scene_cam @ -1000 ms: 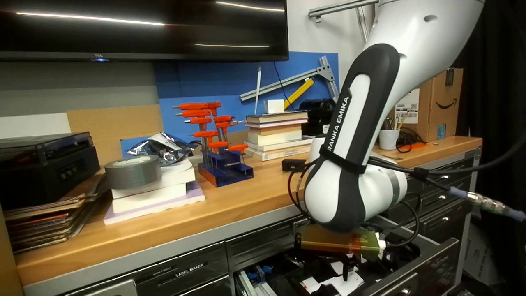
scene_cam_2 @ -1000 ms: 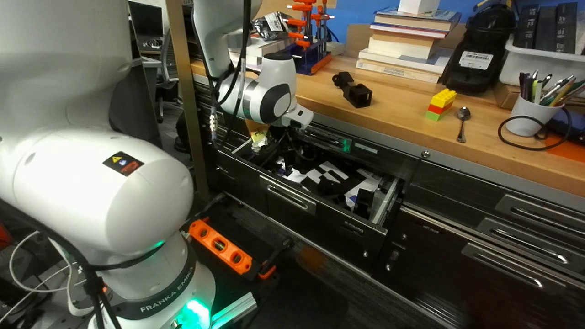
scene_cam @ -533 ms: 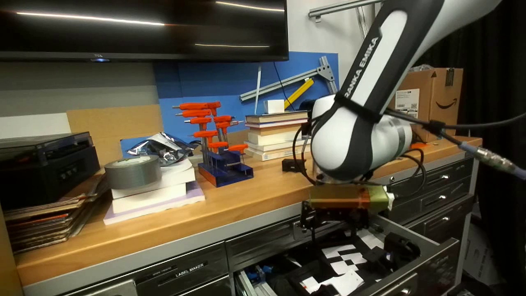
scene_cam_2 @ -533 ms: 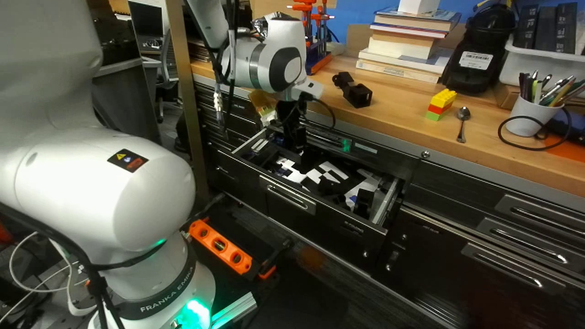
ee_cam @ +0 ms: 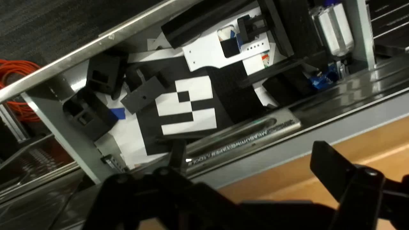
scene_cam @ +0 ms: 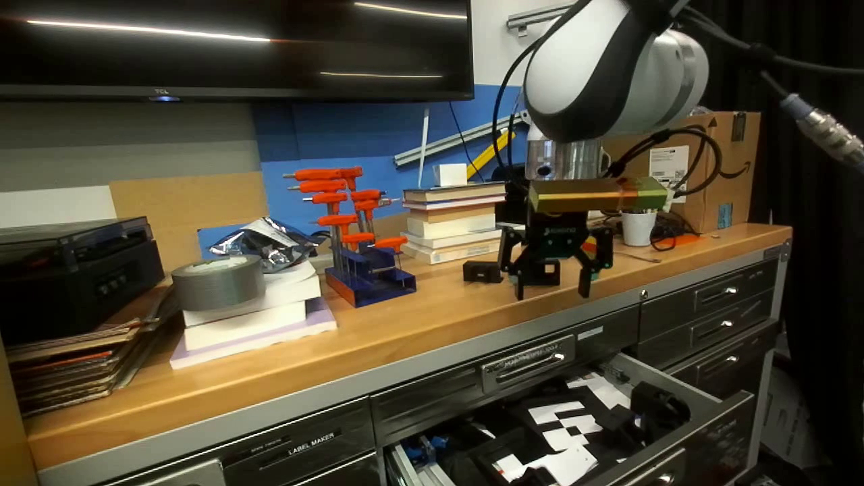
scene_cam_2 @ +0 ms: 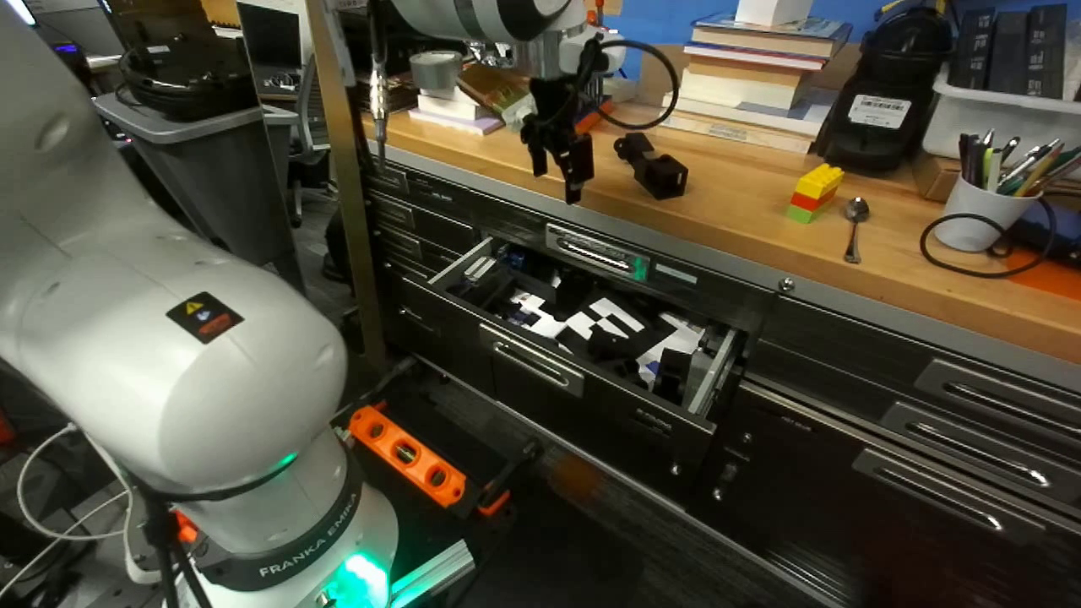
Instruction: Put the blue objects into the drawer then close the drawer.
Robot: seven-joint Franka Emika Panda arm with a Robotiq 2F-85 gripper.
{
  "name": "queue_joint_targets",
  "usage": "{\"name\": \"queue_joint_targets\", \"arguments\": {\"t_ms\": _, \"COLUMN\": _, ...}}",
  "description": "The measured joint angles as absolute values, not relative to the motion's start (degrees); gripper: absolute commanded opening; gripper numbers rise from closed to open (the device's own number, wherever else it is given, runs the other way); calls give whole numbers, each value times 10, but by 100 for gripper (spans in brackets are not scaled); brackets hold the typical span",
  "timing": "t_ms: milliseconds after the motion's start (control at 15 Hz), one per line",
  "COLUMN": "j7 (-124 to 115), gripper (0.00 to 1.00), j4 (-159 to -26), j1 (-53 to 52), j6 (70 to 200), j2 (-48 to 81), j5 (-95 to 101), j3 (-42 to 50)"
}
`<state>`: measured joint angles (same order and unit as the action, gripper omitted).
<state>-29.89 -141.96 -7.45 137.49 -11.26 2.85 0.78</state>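
Wrist view looks down on the drawer (ee_cam: 68, 140), which stands open and slants across the upper part of the frame; a black-and-white patterned sheet (ee_cam: 198, 88) and several dark parts (ee_cam: 92, 118) lie inside it. At the bottom of that frame is the hand (ee_cam: 250, 153), its two fingers spread wide and holding nothing. Both exterior views show it hanging above the level of the bench (scene_cam: 432, 317), near the front edge. The blue objects (scene_cam_2: 663, 179), dark enough to look black, rest on that bench: in an exterior view, a farther piece (scene_cam_2: 638, 145) and a nearer piece (scene_cam_2: 654, 173) sit close together at the upper middle of the frame, to the right of the hand; whether they touch cannot be made out. Farther right are stacked toy bricks (scene_cam_2: 817, 190), a spoon (scene_cam_2: 855, 228) and a white cup (scene_cam_2: 967, 215) of pens (scene_cam_2: 1005, 160), with a stack of books (scene_cam_2: 739, 93) toward the top.
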Motion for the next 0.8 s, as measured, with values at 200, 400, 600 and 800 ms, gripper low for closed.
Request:
{"name": "queue_joint_targets", "arguments": {"t_ms": 200, "j7": -290, "gripper": 100, "j4": -1398, "j1": -46, "j6": 1373, "j2": -124, "j5": 44, "j3": -8}}
{"name": "queue_joint_targets", "arguments": {"t_ms": 400, "j7": -278, "gripper": 100, "j4": -1389, "j1": -22, "j6": 1374, "j2": -121, "j5": 77, "j3": -15}}
{"name": "queue_joint_targets", "arguments": {"t_ms": 600, "j7": -172, "gripper": 100, "j4": -1388, "j1": -16, "j6": 1374, "j2": -116, "j5": 71, "j3": -4}}
{"name": "queue_joint_targets", "arguments": {"t_ms": 800, "j7": -44, "gripper": 100, "j4": -1384, "j1": -21, "j6": 1374, "j2": -108, "j5": 50, "j3": 21}}
